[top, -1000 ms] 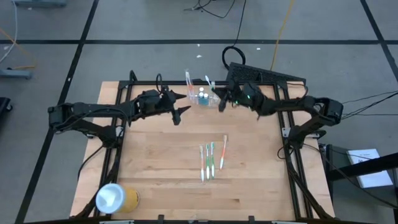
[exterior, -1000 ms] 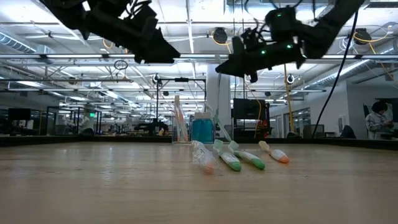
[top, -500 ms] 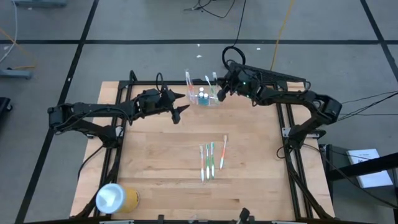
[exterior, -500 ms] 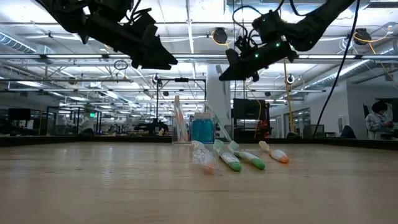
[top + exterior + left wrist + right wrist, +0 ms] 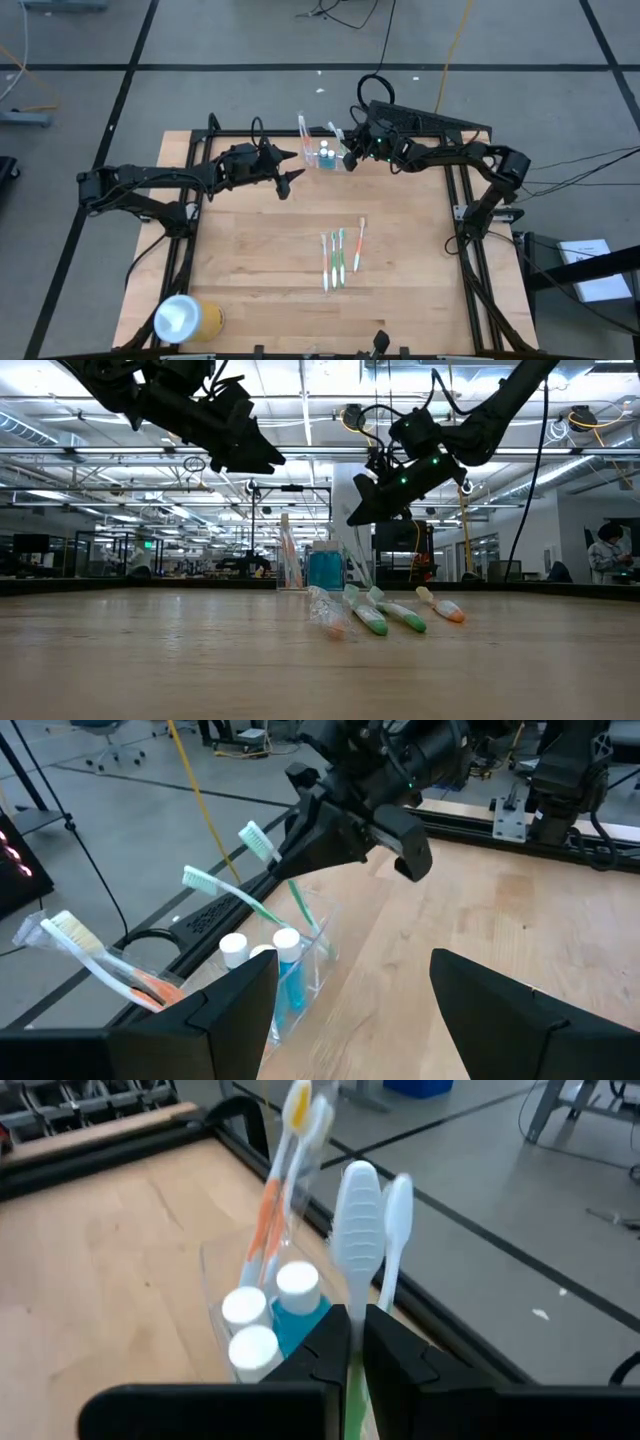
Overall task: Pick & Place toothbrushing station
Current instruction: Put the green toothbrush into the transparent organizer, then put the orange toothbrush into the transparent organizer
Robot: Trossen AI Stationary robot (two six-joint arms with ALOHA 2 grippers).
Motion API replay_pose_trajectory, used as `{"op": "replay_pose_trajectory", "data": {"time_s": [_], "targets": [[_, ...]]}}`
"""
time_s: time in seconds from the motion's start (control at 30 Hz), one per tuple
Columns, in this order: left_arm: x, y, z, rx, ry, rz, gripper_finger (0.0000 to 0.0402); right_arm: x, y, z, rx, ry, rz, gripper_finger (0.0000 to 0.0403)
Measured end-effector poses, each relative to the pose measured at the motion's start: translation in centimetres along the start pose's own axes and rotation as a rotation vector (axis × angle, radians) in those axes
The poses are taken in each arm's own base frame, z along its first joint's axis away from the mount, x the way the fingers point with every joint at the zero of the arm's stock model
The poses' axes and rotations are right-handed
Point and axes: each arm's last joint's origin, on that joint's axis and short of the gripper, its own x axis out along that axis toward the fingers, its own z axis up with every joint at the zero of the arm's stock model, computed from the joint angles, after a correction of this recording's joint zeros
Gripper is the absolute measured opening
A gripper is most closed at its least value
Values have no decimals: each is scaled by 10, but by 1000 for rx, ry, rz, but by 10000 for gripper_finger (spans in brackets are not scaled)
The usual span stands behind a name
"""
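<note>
The toothbrushing station, a clear oblong holder, stands at the table's far edge. It holds white-capped blue tubes and upright toothbrushes. My right gripper hangs at the holder's right end, shut on a green toothbrush. My left gripper hovers open to the left of the holder, above the table, with nothing between its fingers. My right gripper pinches the green toothbrush's handle between its two fingers, a little below the head. The fingers come from the table's right, slanting slightly down, across the brush. The brush stands tilted, its lower handle reaching down into the holder.
Several toothbrushes lie side by side on the middle of the table. A yellow cylinder with a white round end lies at the near left corner. Metal rails run along the table's far and side edges.
My right gripper has moved toward the table's left and far edges to the holder's right end, and has sunk lower, staying shut on the green toothbrush. The holder and my left gripper have kept their places.
</note>
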Motion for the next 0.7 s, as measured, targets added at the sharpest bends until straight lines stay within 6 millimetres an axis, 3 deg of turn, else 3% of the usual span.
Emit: {"op": "replay_pose_trajectory", "data": {"time_s": [0.3,0.7], "targets": [[0,0,0,-11,4,1,271,3,0,-2,1,-1,-2,17],[0,0,0,-60,4,-1,271,3,0,-3,3,2,-2,72]]}}
